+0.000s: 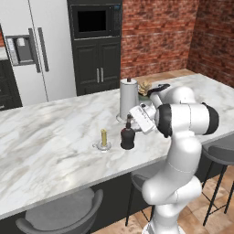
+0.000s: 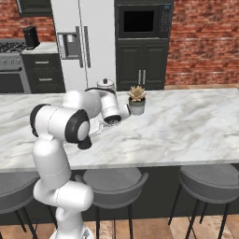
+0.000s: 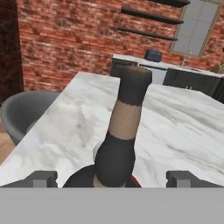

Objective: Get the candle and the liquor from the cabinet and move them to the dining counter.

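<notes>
The counter [image 1: 45,137] has lots of bare room to the left of the candle [image 1: 103,138]. The candle stands just beside the black bottle [image 1: 127,136], with a small gap between them. A paper towel roll on a holder stands close behind the bottle. A little plant [image 2: 137,99] sits near the roll.

Black liquor [image 1: 127,137] upright beside candle [image 1: 103,139], on dining counter [image 1: 50,137]

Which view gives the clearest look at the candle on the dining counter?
The left base view: the candle stands upright on its saucer on the dining counter, just left of the liquor, unobstructed. In the right base view the arm covers that spot. The hand view shows the liquor's neck up close.
</notes>
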Controlling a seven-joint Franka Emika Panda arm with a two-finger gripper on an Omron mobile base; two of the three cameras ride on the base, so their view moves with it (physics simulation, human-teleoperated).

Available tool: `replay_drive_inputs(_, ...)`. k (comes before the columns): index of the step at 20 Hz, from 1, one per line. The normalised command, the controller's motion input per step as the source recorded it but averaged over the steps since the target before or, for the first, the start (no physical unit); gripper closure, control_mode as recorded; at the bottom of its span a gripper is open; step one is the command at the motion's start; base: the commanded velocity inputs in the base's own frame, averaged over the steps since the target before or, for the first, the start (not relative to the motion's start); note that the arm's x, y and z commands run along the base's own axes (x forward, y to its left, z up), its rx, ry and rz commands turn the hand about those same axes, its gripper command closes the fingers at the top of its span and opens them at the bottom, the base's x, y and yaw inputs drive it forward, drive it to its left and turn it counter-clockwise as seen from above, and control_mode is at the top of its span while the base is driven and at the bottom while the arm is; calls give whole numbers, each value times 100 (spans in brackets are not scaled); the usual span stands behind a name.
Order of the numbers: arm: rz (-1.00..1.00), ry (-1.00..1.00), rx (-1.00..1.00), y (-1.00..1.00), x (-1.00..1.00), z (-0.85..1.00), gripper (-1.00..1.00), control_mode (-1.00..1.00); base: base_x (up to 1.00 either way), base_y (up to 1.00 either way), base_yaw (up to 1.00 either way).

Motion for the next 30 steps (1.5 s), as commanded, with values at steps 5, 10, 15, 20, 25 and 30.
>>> replay_drive_inputs(5, 0, -3, 0, -12, -22, 18, -100, -100, 0, 0, 0)
replay_drive_inputs(10, -6, -3, 0, -7, -38, 16, -100, -100, 0, 0, 0)
replay_drive_inputs(15, -15, 0, 0, -4, -40, 26, -100, -100, 0, 0, 0)
replay_drive_inputs(20, -20, 0, -2, -1, -35, 40, -100, -100, 0, 0, 0)
replay_drive_inputs(25, -23, 2, 0, -4, -37, 40, -100, -100, 0, 0, 0)
replay_drive_inputs(30, -21, 8, -3, -1, -36, 37, -100, -100, 0, 0, 0)
